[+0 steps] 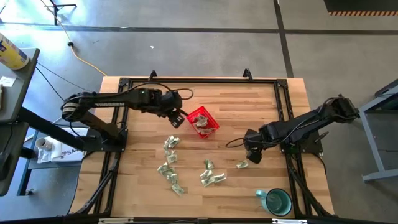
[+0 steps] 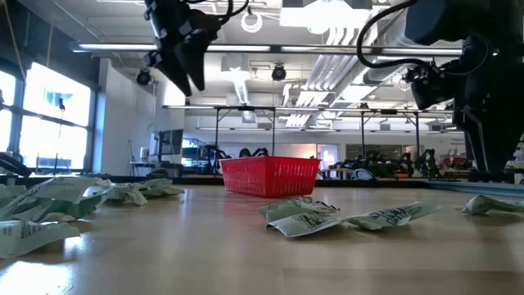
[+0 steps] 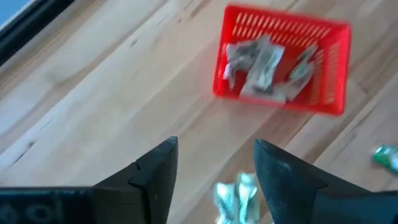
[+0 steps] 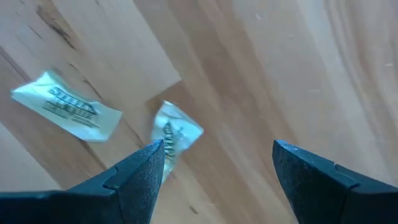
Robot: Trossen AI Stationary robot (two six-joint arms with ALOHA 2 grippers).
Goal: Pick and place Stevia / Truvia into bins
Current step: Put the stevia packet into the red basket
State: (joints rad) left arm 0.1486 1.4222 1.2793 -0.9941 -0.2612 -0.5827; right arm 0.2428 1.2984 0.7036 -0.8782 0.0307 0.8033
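The left hand [image 1: 178,119] hangs above the counter [image 1: 143,186] just beside the red basket [image 1: 203,121], its fingers partly open with nothing between them. In its wrist view a crumpled packet [image 3: 237,198] lies on the wood below the gap, and the basket [image 3: 281,60] beyond holds several packets. The right hand [image 1: 251,154] hovers low near the counter's right side, also partly open and empty, with a packet [image 4: 171,139] close to one finger and another [image 4: 66,112] farther off.

The remaining packets [image 1: 172,163] lie scattered mid-counter, some overlapping. The likely trouble is the packets themselves: thin, flat and creased, they may slide under closing fingers instead of lifting, or two may come up together from a pile. The left hand works close to the light basket and could nudge or tip it. The teal mug [image 1: 277,201] stands well apart, near the front edge.
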